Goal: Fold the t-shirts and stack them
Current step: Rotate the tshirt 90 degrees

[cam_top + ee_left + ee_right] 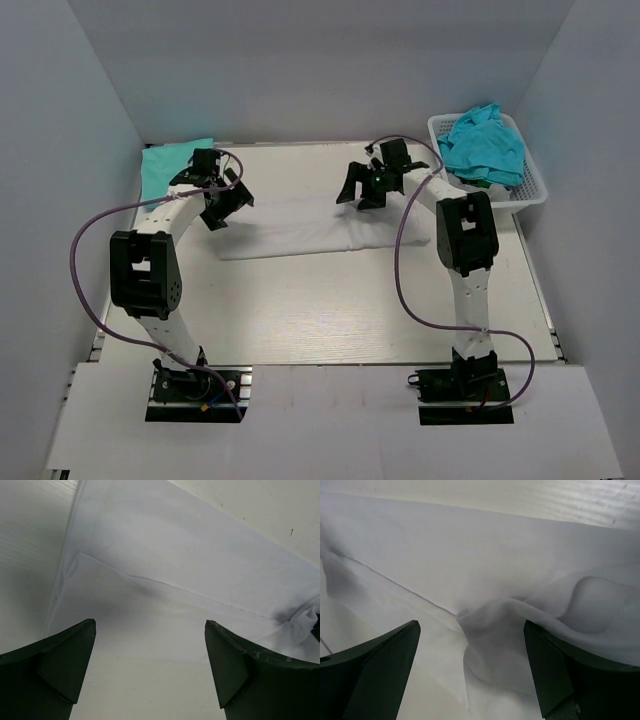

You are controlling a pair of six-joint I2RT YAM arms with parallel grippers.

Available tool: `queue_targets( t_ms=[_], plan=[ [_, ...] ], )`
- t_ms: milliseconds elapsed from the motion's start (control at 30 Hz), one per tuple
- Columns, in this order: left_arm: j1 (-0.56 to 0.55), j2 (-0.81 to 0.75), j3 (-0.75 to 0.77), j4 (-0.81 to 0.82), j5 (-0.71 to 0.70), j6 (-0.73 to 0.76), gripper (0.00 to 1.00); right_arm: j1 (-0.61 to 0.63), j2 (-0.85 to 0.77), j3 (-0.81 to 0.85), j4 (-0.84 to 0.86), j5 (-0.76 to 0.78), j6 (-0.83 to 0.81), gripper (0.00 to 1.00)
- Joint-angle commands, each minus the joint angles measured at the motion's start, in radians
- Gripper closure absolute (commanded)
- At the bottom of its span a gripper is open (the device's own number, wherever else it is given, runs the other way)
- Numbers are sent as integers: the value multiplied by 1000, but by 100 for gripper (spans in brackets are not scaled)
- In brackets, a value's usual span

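arm bases point(195, 385): bolted at the near edge of the table point(320, 320), both arms reaching away over it.
white t-shirt point(300, 228): mid-table, folded into a long flat band running left to right, lying slightly slanted. One gripper sits over the left end, the other a little right of the middle.
left gripper point(230, 208): jaws spread wide, nothing between them. It's over the band's left end.
left wrist view: left gripper point(150, 624) looks down on the white t-shirt point(175, 555). Layered fold edges cross between the fingers, the cloth's left edge lies just outside the left finger, and bare table is beyond. Can't tell if the tips touch the cloth.
right gripper point(360, 195): jaws also wide, gripping nothing. It's over the band a little right of its middle, at its far edge.
right wrist view: right gripper point(471, 625) is above the white t-shirt point(470, 545). A puckered bunch of cloth sits right under the gap and a raised wrinkle runs off past the right finger. The rest is smooth.
turquoise t-shirt point(172, 165): folded flat in the far-left corner, just behind the left gripper and apart from the white one.
basket point(536, 190): white lattice, far-right corner, beside the right arm.
teal t-shirts point(485, 145): crumpled heap inside the basket, piled above its rim.
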Motion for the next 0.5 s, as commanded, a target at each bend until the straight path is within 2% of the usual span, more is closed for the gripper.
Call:
queue_targets(
  t_ms=[0, 133, 333, 467],
  plan=[
    [-4, -81, -14, 28, 53, 58, 0, -11, -13, 82, 0, 50, 1, 10],
    [-4, -70, -5, 52, 90, 77, 0, -5, -95, 20, -51, 144, -30, 10],
    [-13, -6, 5, 152, 213, 86, 0, -17, -266, -149, -100, 349, 40, 10],
    [-13, 80, 5, 194, 202, 86, 0, -31, -341, -266, -103, 395, 56, 10]
  ],
)
